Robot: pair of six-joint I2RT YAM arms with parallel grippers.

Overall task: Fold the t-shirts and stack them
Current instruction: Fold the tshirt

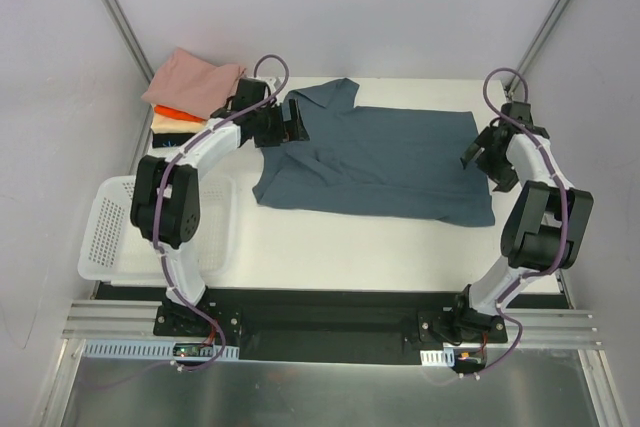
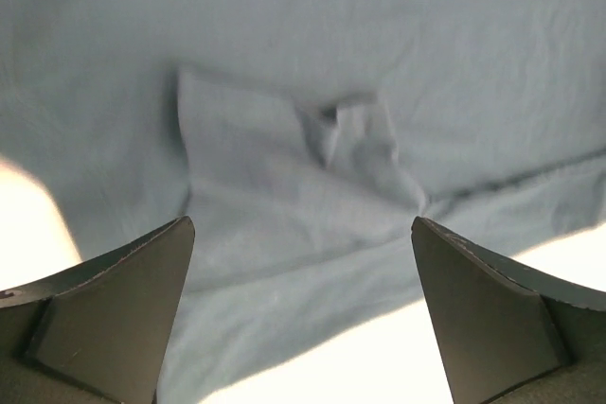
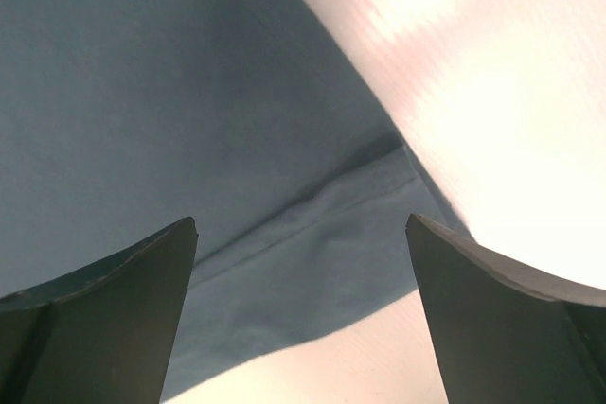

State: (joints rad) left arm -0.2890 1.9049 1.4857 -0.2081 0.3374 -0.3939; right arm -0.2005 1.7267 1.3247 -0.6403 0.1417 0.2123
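The slate-blue t-shirt lies spread on the white table, one sleeve folded up at its far left. My left gripper is open over the shirt's left edge near that sleeve; in the left wrist view the blue cloth with a small crease fills the space ahead of the spread fingers. My right gripper is open at the shirt's right edge; the right wrist view shows the hemmed corner between its fingers. A stack of folded shirts, pink on top, then orange and cream, sits at the far left.
A white plastic lattice basket stands at the near left beside the left arm. Enclosure walls and metal struts border the table on both sides. The white table surface shows in front of the shirt.
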